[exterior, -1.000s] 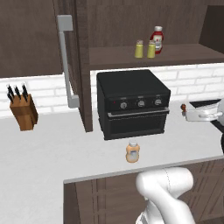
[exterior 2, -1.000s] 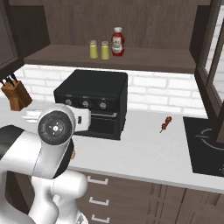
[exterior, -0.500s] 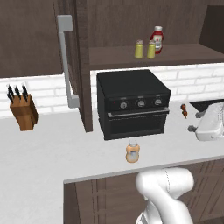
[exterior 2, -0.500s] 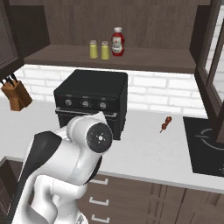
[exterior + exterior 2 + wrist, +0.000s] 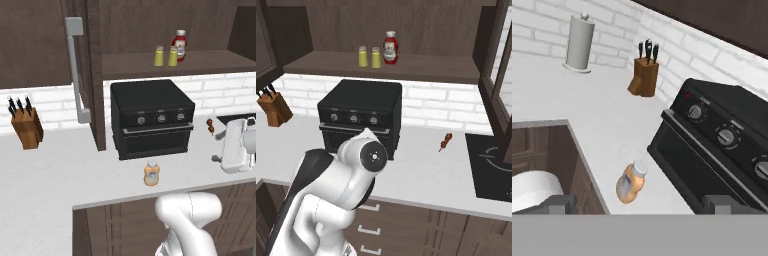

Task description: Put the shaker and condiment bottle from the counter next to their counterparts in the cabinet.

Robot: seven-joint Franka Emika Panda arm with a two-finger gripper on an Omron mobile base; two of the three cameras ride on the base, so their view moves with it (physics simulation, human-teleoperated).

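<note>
The peach-orange condiment bottle (image 5: pixel 151 173) stands on the counter (image 5: pixel 60 165), just in front of the black oven. In the hand view the condiment bottle (image 5: pixel 631 182) lies ahead, between the two wide-apart fingertips of my open, empty gripper (image 5: pixel 641 204). My gripper (image 5: pixel 218 148) hovers over the counter, in front of the oven and close to the bottle. In the open cabinet (image 5: pixel 200 62), two alike yellow-olive shakers (image 5: pixel 159 56) (image 5: pixel 173 56) stand side by side on the shelf. The red white-capped bottle (image 5: pixel 180 45) is just right of them. I cannot tell which one is the shaker from the counter.
The black oven (image 5: pixel 152 117) sits at mid-counter under the shelf. The cabinet door with its grey bar handle (image 5: pixel 75 70) stands open to the left. A knife block (image 5: pixel 27 127) and a paper towel roll (image 5: pixel 579 42) stand further left. A small skewer (image 5: pixel 445 141) and a stovetop (image 5: pixel 491 165) lie to the right.
The hand has come down a little towards the counter in front of the oven, and the arm has folded lower. The jaws stay open and empty.
</note>
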